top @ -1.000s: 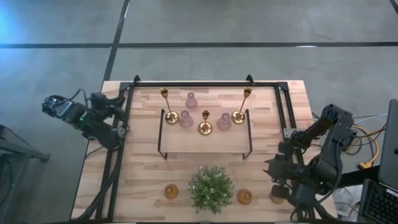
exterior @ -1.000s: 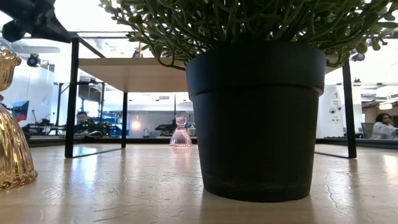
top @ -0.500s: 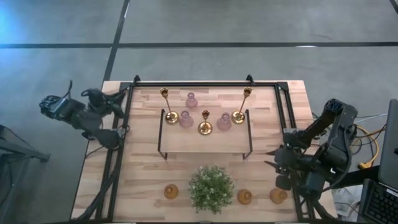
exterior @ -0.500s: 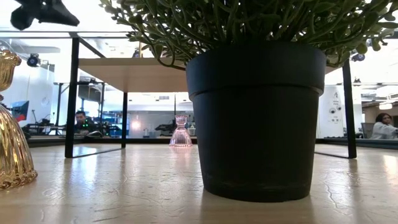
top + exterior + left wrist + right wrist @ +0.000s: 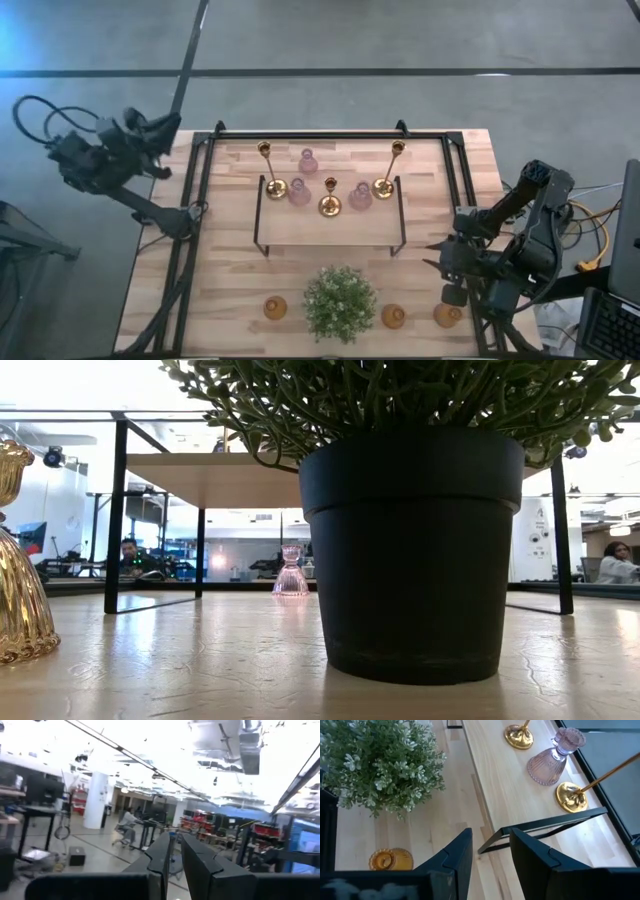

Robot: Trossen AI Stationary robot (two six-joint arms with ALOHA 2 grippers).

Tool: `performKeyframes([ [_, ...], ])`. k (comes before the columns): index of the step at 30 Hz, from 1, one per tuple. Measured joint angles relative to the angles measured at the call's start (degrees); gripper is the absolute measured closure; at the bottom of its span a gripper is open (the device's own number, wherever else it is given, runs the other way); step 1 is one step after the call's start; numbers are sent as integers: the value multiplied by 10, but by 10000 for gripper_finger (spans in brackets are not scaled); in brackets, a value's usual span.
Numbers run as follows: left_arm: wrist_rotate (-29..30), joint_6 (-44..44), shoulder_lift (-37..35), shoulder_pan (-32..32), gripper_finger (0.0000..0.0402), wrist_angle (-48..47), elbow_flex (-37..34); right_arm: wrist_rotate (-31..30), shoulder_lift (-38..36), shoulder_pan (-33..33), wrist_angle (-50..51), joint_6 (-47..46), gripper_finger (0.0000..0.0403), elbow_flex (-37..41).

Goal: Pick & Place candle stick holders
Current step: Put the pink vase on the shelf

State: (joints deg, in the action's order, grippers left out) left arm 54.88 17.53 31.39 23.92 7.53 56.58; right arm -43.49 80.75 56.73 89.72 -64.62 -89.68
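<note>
The right gripper (image 5: 447, 272), fingers parted and empty, is held above the amber holder (image 5: 446, 315) on the surface (image 5: 230, 270), probably released; left fingers (image 5: 162, 855) nearly together.

A bushy green plant (image 5: 340, 303) in a dark pot (image 5: 412, 550) is seen near the middle of the counter's (image 5: 230, 275) front edge, its foliage filling the top of the low view. A black metal-framed shelf (image 5: 330, 228) with a light wooden top is set across the counter's centre, toward the back edge. Beyond the counter, a grey floor (image 5: 400, 40) crossed by dark lines is shown, and seated people (image 5: 618, 563) are glimpsed in the bright room behind.
</note>
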Motion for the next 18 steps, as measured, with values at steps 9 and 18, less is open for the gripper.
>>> performKeyframes([
  [9, -54, 45, 106, -41, 351, -25, 87, -1, 0, -2, 0, 5, 280, 1],
  [18, -324, -87, 209, -283, 351, -121, 188, 0, 0, -3, 0, 3, 280, 1],
])
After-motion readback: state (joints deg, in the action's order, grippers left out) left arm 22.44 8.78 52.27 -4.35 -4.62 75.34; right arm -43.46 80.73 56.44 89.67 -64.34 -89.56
